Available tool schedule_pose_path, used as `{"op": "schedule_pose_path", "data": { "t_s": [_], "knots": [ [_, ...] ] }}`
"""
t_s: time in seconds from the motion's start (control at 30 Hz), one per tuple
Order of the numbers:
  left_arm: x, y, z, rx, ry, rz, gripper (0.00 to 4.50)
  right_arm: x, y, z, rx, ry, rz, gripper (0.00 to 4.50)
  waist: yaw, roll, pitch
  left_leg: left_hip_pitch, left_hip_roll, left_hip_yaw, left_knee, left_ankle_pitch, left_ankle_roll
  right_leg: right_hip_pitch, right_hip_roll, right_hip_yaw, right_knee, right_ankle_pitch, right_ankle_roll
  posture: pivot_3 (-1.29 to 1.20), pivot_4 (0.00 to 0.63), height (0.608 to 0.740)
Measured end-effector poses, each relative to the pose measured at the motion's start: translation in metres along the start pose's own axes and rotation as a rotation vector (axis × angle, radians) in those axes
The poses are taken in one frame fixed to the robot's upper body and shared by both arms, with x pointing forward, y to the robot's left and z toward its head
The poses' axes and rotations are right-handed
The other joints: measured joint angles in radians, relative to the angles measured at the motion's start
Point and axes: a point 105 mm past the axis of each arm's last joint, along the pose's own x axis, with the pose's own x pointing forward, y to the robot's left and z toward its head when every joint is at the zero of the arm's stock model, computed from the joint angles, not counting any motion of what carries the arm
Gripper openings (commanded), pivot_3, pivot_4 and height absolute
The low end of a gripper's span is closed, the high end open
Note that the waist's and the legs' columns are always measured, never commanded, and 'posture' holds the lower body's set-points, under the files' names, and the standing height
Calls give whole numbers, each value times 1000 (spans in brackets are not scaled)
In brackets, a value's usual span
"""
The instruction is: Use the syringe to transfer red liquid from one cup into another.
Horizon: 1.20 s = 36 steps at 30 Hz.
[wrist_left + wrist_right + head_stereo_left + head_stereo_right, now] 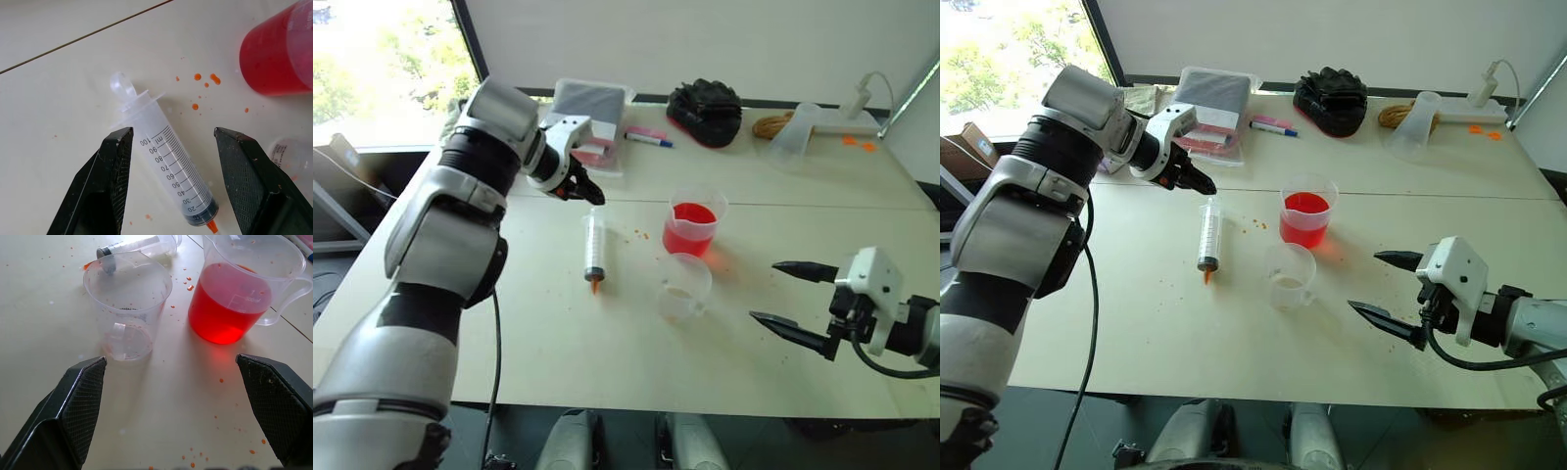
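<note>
The syringe (594, 249) lies flat on the pale table, orange tip toward the table's front edge and plunger pushed in. My left gripper (590, 193) hovers over its plunger end; in the left wrist view its fingers (113, 171) stand open on either side of the barrel (171, 161) without touching it. The wider cup (696, 217) holds red liquid (691, 229), to the right of the syringe. Just in front of it stands the smaller cup (685, 286), empty. My right gripper (765, 291) is open at the right, pointing at both cups and holding nothing.
Orange drops (205, 81) speckle the table around the cups. Along the back edge are a clear lidded box (591, 104), a marker pen (648, 139), a black bundle (705, 110), a tipped clear cup (793, 133) and a white power strip (854, 121).
</note>
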Motion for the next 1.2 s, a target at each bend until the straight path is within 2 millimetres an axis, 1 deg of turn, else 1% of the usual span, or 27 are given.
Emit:
{"op": "schedule_pose_path", "data": {
  "t_s": [0.2, 0.3, 0.47, 0.53, 0.6, 0.7, 0.77, 0.97, 1.0, 1.03, 1.2],
  "knots": [
    [-2, -17, 7, -123, -3, -3, 2746, 1, -2, 1, 1, -3, -13, 4425, 0, -1, 1, 0, 0, 0, 0, 0, 0, 0, 0, 0, 0, 0, 0, 0, 150, 740],
    [2, -25, 4, -163, 31, 22, 2746, 1, -2, 2, -5, 0, -5, 4425, 0, -1, 1, 0, 0, 0, 0, 0, 0, 0, 0, 0, 1, 0, 0, 0, 150, 740],
    [6, -22, -4, -202, 113, 168, 2746, 1, -6, 8, -28, -3, -4, 4425, 0, -2, 1, 1, 0, 0, 0, 0, 0, 0, 0, 0, 1, 0, 0, 0, 150, 740],
    [5, -20, -5, -219, 123, 204, 2746, 1, -7, 8, -31, -3, -3, 4425, 0, -2, 1, 1, 0, 0, 0, 0, -1, 0, 0, 0, 2, 0, 0, 0, 150, 740],
    [8, -19, -10, -244, 158, 240, 2746, 2, -7, 8, -29, -4, 3, 4425, 0, -2, 1, 1, -1, 0, 0, 0, -1, 0, -1, 0, 2, 0, 0, 0, 150, 740],
    [18, -28, -21, -264, 233, 239, 2746, 3, -8, 9, -30, -4, 8, 4425, 2, -2, 1, 1, -1, 0, 0, 1, -1, 0, -2, -1, 2, 0, 0, 0, 150, 740],
    [22, -29, -26, -282, 260, 245, 2746, 4, -7, 9, -30, 1, 15, 4425, 1, -2, 1, 1, -1, 0, 0, 1, -2, 0, -2, -1, 2, 0, 1, 0, 150, 740],
    [27, -34, -31, -316, 288, 266, 2746, 4, -7, 8, -25, 5, 15, 4425, 1, -2, 1, 1, -1, 0, 0, 2, -5, 0, -2, 0, 3, 0, 1, 0, 150, 740],
    [28, -34, -31, -322, 288, 269, 2746, 4, -7, 7, -23, 6, 15, 4425, 1, -2, 1, 2, -1, 0, 0, 4, -8, 0, -3, 0, 3, 0, 1, 0, 150, 740],
    [28, -34, -31, -330, 285, 277, 2746, 4, -6, 7, -21, 8, 15, 4425, 0, -2, 1, 2, -1, 0, 0, 6, -11, 0, -4, -1, 3, 0, 1, 0, 150, 740],
    [29, -23, -34, -375, 271, 332, 2746, 4, -6, 6, -17, 11, 13, 4425, 1, -2, 1, 3, -2, 1, -1, 6, -13, 0, -6, -1, 4, 1, 1, 0, 150, 740]
  ]
}}
